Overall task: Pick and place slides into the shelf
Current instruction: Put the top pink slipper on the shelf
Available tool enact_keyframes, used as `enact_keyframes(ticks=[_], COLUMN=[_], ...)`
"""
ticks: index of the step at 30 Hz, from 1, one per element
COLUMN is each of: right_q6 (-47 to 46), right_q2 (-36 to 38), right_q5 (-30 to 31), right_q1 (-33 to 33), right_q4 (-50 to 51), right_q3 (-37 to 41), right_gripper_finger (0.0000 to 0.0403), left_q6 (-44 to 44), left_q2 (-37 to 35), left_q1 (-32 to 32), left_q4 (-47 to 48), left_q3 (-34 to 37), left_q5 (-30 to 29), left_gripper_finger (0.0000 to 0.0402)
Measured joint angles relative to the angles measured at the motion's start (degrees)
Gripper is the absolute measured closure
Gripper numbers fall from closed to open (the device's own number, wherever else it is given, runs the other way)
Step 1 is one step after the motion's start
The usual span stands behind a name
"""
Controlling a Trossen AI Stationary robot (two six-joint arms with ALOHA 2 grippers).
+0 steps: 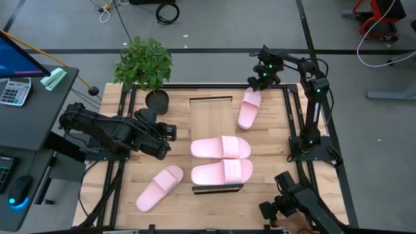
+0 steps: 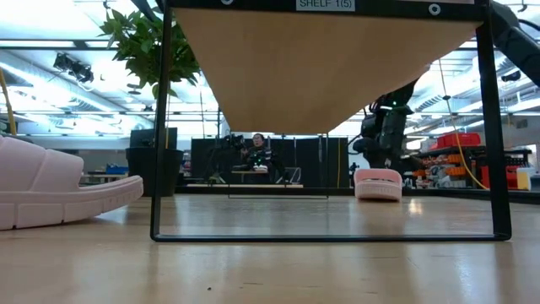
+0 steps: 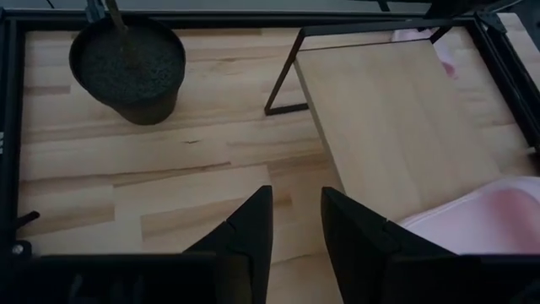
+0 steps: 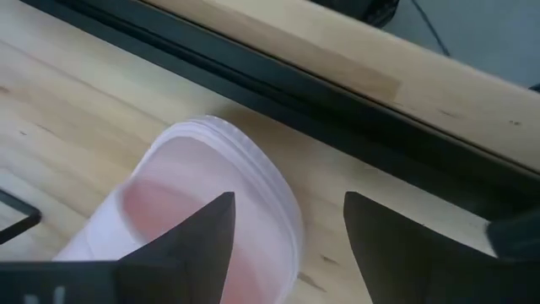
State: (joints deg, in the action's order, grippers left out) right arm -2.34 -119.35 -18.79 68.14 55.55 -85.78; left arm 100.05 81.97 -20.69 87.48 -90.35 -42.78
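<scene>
- Directly beneath the right pincer (image 4: pixel 287 228), fingers spread wide: a pale pink foam slide sandal (image 1: pixel 249 109), its long axis running away toward the worktop's middle.
- Left pincer (image 3: pixel 295 224), slightly parted and empty, waits farther off.

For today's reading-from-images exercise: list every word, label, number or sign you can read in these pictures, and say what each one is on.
"SHELF 1(5)": a small white label on the top rail of the shelf, low view.
The calculator keys on the side desk, high view: too small to read.
No readable text in either wrist view or on the slides.
</scene>
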Motion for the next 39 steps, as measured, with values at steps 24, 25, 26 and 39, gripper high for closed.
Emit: enact_keyframes(ticks=[24,25,26,39], right_q6=[9.44,9.57,9.59,6.37], right_q2=[-4.37,-4.37,-4.37,8.07], right_q5=[-10.24,-10.24,-10.26,-6.81], right_q1=[-2.14,-2.16,-2.18,-2.35], right_q4=[-1.29,-1.33,-1.33,-7.1], right_q3=[0.02,0.02,0.02,0.15], right_gripper_finger=[0.0373,0.0373,0.0373,0.0373], left_q6=[2.8,2.8,2.8,0.84], left_q2=[0.02,0.01,0.01,0.02], left_q1=[0.0,0.0,0.0,0.0], left_q4=[-0.61,-0.61,-0.61,-0.41], left_q3=[0.0,0.0,-0.01,0.0], left_q5=[0.23,0.23,0.23,-1.17], left_gripper_finger=[0.0294,0.0294,0.0294,0.0294])
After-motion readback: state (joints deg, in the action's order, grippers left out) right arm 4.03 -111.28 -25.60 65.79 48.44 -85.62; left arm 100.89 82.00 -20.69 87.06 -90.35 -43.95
